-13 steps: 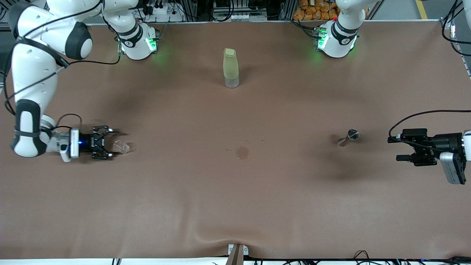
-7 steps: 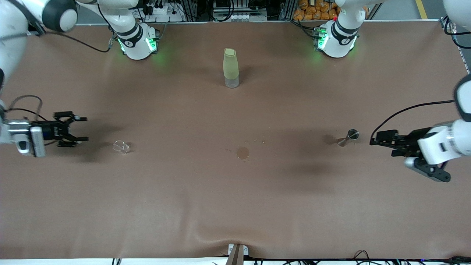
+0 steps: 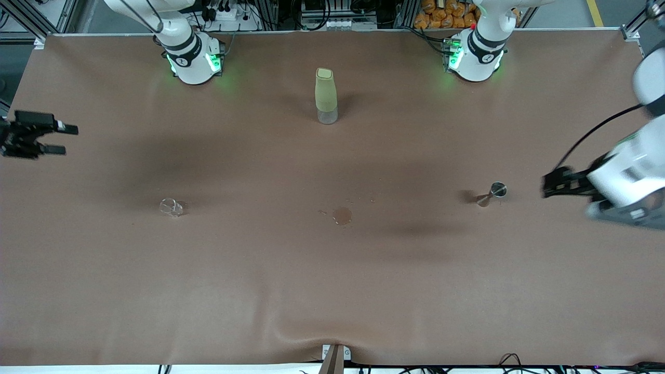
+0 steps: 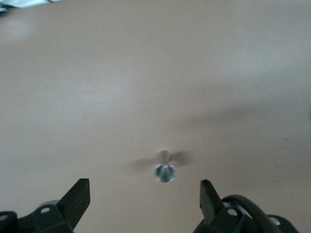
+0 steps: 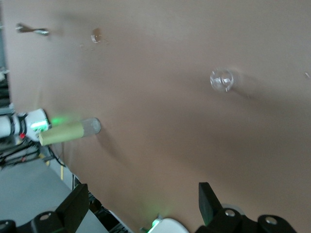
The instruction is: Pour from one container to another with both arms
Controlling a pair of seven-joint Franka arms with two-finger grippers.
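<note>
A small clear glass cup [image 3: 171, 206] stands alone on the brown table toward the right arm's end; the right wrist view shows this cup [image 5: 221, 80] too. A small metal jigger [image 3: 493, 192] stands toward the left arm's end. My right gripper [image 3: 63, 140] hangs open and empty over the table's edge at its own end, well away from the cup. My left gripper [image 3: 546, 186] hovers beside the jigger, at the left arm's end. In the left wrist view the left gripper [image 4: 143, 190] is open with the jigger [image 4: 164, 171] below it, untouched. The right gripper [image 5: 143, 194] holds nothing.
A tall pale green bottle [image 3: 326, 96] with a clear base stands upright between the two arm bases. A small wet spot [image 3: 342, 215] marks the table's middle. The brown cover [image 3: 332, 291] has a wrinkle near the front camera's edge.
The right gripper has left the glass cup and drawn back toward its own end of the table. The left arm has swung and lifted; its gripper stays near the jigger.
</note>
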